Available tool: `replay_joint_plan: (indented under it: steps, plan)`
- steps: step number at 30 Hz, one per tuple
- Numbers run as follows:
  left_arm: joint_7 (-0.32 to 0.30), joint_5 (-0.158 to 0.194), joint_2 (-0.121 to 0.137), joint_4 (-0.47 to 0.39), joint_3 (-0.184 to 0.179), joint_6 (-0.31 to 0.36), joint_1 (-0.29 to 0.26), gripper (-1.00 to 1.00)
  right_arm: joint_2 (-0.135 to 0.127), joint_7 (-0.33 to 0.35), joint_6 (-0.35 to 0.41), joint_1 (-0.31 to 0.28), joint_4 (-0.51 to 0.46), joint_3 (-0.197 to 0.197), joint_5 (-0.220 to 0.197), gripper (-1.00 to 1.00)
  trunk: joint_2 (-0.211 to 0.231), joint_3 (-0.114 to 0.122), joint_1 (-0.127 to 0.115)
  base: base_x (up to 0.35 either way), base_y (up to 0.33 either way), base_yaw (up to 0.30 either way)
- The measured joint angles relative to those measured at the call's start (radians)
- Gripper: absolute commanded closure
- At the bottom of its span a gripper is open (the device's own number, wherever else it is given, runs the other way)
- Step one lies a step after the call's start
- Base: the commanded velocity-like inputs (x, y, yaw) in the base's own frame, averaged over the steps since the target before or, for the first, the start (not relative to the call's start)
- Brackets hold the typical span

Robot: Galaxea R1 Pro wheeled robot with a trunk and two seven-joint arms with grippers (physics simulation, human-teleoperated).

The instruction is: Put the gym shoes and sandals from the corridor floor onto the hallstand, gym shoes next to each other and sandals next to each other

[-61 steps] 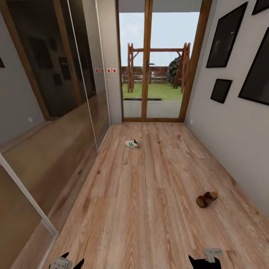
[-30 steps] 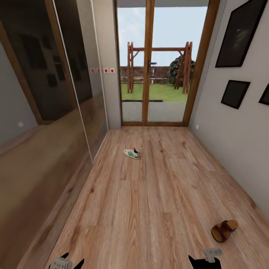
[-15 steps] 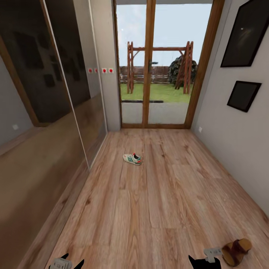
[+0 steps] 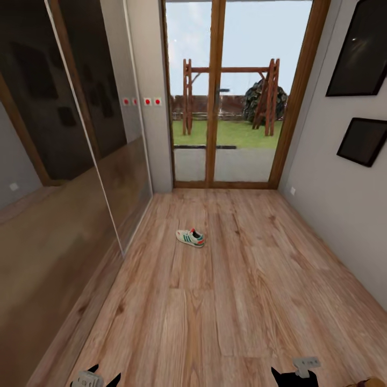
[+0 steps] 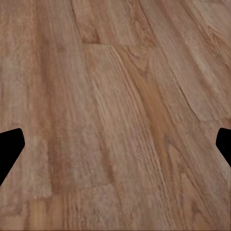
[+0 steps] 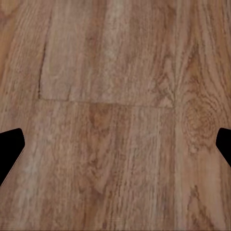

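Note:
One gym shoe [image 4: 191, 237], white with green stripes and a red-orange heel, lies on its sole on the corridor floor [image 4: 226, 301], well ahead of me and slightly left of centre. A brown sliver of a sandal [image 4: 374, 382] peeks in at the head view's bottom right corner, just right of my right gripper [image 4: 294, 378]. My left gripper [image 4: 102, 378] sits low at the bottom left. Both hang over bare planks, fingers [image 5: 9, 147] [image 6: 9, 147] spread wide with nothing between them. The other shoe, the other sandal and the hallstand are out of view.
A mirrored sliding wardrobe [image 4: 70, 161] lines the left side. Glass garden doors in a wooden frame [image 4: 215, 97] close the corridor's far end. The right wall [image 4: 344, 215] carries dark picture frames [image 4: 365, 141]. Open floor stretches between me and the shoe.
The whole view has advanced down the corridor. The gym shoe looks nearer and lower in the picture, and the sandal has slid off to the bottom right corner. Both grippers keep their pose.

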Motion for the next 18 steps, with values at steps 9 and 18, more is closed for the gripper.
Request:
replay_joint_plan:
  steps: [9,18]
  plan:
    - [0.0,0.0,0.0,0.0,0.0,0.0,0.0,-1.0,0.0,0.0,0.0,0.0,0.0,0.0,0.0,-1.0,0.0,0.0,0.0,0.337,0.0,0.0]
    - [0.0,0.0,0.0,0.0,0.0,0.0,0.0,-1.0,0.0,0.0,0.0,0.0,0.0,0.0,0.0,-1.0,0.0,0.0,0.0,0.337,0.0,0.0]
